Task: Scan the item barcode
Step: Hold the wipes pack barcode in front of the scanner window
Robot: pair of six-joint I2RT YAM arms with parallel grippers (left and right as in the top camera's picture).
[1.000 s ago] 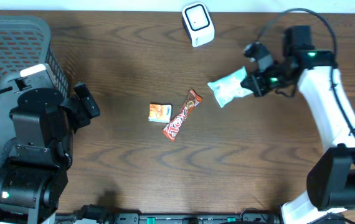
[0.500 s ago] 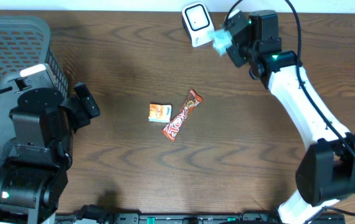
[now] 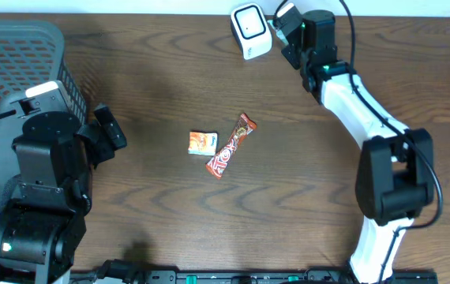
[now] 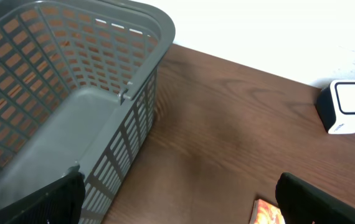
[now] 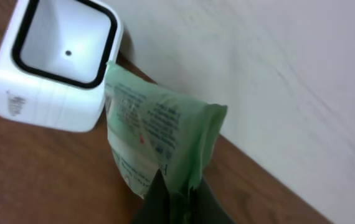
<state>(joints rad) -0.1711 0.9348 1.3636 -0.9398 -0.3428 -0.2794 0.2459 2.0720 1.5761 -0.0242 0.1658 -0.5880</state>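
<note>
Dark wood worktop [image 3: 328, 197] in the overhead view carries a white barcode scanner [image 3: 251, 30] at its far edge, with the right arm [image 3: 351, 99] reaching up just beside it. A red candy bar [image 3: 230, 145] and a small orange sachet [image 3: 202, 142] lie side by side near the middle, and a grey basket [image 3: 12, 47] stands at the left.

Left wrist view: the left fingers [image 4: 53, 202] stand wide apart, holding nothing, next to the basket.

Right wrist view: the right fingers [image 5: 159, 199] are clamped on a pale green packet [image 5: 159, 130], whose top corner is right by the scanner's side.
</note>
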